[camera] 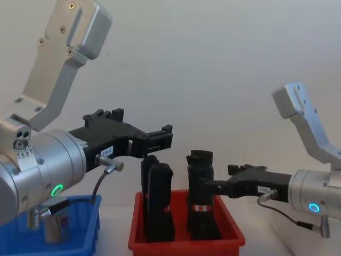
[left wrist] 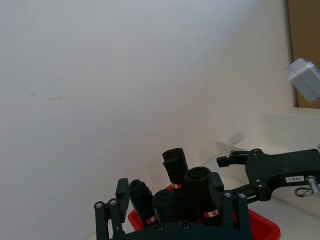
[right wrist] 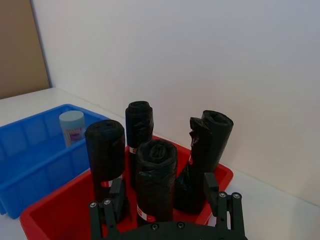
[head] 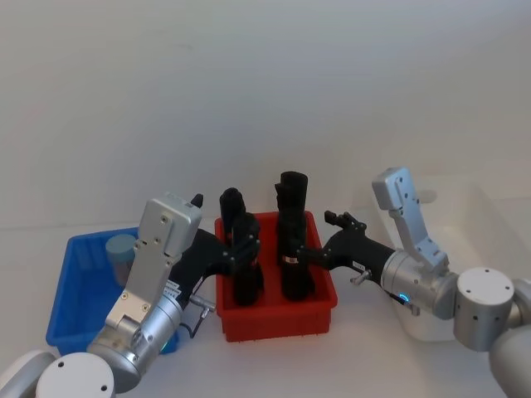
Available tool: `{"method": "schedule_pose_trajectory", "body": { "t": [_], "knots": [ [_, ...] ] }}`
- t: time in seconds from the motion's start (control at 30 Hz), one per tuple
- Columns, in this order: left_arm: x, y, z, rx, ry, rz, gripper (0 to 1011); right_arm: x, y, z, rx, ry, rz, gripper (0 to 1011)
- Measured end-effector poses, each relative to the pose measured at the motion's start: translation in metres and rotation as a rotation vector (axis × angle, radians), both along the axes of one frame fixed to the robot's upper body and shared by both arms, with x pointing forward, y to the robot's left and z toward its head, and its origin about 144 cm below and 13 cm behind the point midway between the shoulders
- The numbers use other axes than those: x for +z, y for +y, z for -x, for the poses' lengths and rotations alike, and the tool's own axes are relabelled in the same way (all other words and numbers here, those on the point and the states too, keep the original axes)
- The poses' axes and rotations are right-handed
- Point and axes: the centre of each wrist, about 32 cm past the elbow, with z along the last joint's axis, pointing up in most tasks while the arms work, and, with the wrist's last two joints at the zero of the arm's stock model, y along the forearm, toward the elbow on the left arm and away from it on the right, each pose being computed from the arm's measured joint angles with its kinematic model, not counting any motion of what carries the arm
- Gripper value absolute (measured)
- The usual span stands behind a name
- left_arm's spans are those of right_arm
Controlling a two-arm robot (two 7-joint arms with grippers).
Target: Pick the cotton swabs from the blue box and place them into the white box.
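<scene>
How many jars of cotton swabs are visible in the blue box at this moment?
1. A single cotton swabs jar stands upright in the blue box, near its far wall. The left arm covers part of the box in the head view, so more may be hidden.

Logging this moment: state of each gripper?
Left gripper: jaws open, holding nothing, above the red plastic bin.
Right gripper: jaws open, holding nothing.

Blue box [head: 73, 282] w/ pale-lidded clear jar [head: 121, 253]; red bin [head: 278, 319], black rolls [right wrist: 156, 180] w/ red-white labels; white box [head: 485, 215]; black grippers, silver arms.
</scene>
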Motion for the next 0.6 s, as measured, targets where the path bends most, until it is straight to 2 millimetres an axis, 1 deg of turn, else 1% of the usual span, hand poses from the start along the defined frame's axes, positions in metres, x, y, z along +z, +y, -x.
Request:
{"method": "schedule_pose_trajectory", "body": {
  "t": [0.57,0.6],
  "knots": [
    [0.0,0.0,0.0,0.0,0.0,0.0,1000,-0.003,0.009,-0.025,0.05,0.024,0.016,1002],
    [0.0,0.0,0.0,0.0,0.0,0.0,999,-0.003,0.01,-0.027,0.056,0.027,0.017,980]
  ]
}}
